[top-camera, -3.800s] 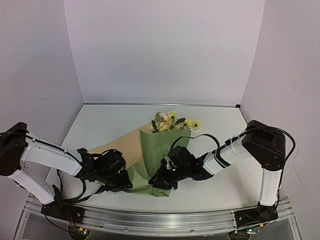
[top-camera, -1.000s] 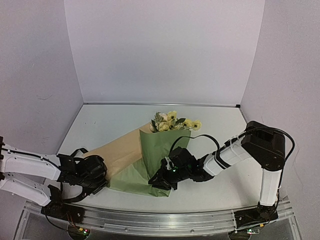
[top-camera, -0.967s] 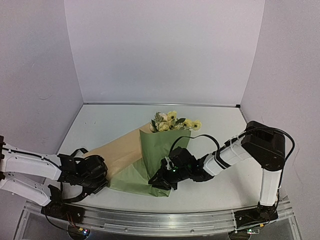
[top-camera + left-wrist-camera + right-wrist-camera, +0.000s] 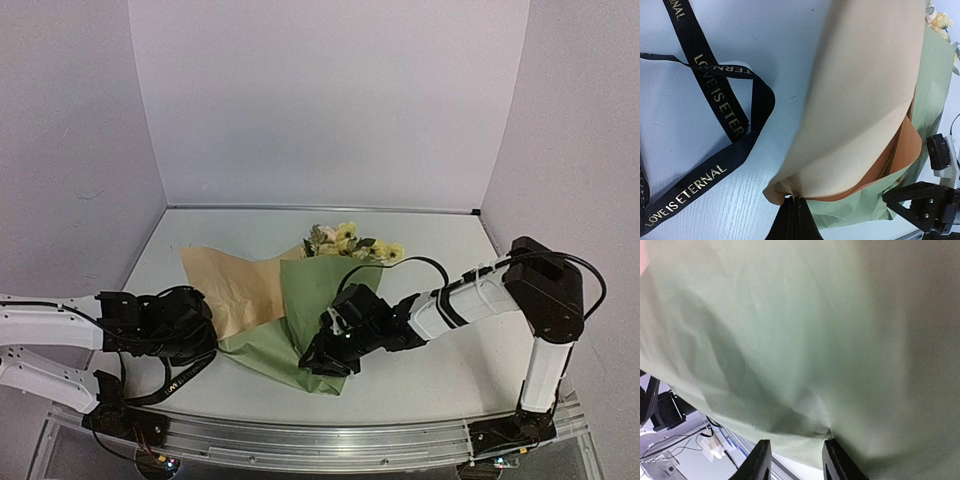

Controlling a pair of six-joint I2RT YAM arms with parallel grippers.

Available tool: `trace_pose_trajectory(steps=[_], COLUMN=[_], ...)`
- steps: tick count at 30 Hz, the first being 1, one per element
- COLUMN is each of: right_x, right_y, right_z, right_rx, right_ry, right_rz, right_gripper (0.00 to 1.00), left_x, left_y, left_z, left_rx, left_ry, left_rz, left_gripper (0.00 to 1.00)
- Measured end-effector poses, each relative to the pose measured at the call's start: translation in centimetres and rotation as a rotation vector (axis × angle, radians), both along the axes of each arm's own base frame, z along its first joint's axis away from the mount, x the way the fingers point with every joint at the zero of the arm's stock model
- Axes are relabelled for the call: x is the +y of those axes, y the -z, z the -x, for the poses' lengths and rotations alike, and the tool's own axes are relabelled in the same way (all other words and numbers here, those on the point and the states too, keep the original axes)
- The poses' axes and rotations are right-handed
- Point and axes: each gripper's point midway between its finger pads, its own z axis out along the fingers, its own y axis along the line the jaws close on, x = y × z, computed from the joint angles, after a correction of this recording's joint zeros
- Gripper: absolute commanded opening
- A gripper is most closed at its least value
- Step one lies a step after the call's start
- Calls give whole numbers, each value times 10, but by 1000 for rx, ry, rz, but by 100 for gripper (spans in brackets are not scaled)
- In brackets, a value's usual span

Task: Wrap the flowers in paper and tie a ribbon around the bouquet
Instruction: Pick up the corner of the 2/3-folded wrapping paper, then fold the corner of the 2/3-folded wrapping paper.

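Note:
The flowers [image 4: 349,242], pale yellow and cream, lie at the table's middle with their heads poking out of the paper [image 4: 312,305]. The paper's olive face covers the stems, and its tan flap [image 4: 232,283] stands lifted to the left. My left gripper [image 4: 796,204] is shut on the paper's tan corner near the table top; in the top view it [image 4: 207,338] is at the flap's near-left end. My right gripper [image 4: 796,456] is open, with the olive paper's [image 4: 805,340] lower edge across its fingertips. The black ribbon [image 4: 715,95] with gold lettering lies looped left of the paper.
A stretch of ribbon [image 4: 186,376] trails toward the near edge under the left arm. The metal rail [image 4: 320,440] runs along the front edge. White walls close the table at the back and both sides. The right gripper's black frame [image 4: 925,205] shows by the paper's near end.
My left gripper has closed on the tan corner and drawn it up, so the flap that lay flat now stands raised and creased. The right arm has shifted only slightly.

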Motion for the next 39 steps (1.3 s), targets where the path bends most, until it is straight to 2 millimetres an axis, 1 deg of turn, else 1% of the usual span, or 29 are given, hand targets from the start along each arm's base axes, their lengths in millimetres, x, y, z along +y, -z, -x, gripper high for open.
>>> trace_pose_trajectory(steps=[3,5,6,9,15,17,22,27,31,34,39], right_x=[-2,-1,-1,1,-9,-6,9,12,11,14,17], right_y=[-13,-22,-25,-29,-21,-20,-16,-5,10,9,9], right_z=[1,2,1,-2,-8,-12,-21,-15,-10,-12,-14], right_rx=[-34,-59,-69,-89,-110,-110,-110,-92,-73,-73,-75], right_ry=[-30,-51,-60,-67,-64,-64,-67,-81,-89,-88,-84], right_rz=[-10,-22,-27,-32,33,47,58,93,124,122,122], right_gripper=[44,43,41,32,22,20,16,13,13,13,17], left_x=[1,1,1,5,14,14,8,2,-4,-15,-43], left_y=[0,-1,-1,0,13,14,9,4,-6,-21,-51], left_z=[1,1,1,3,9,9,5,2,-1,-5,-10], left_rx=[1,0,-2,-2,11,11,-9,-38,-69,-112,-189], left_ry=[1,-2,-6,-21,-44,-44,-34,-1,34,81,197], left_rz=[-3,1,6,24,38,39,64,73,85,120,196], left_gripper=[0,0,0,0,0,0,0,0,0,0,0])
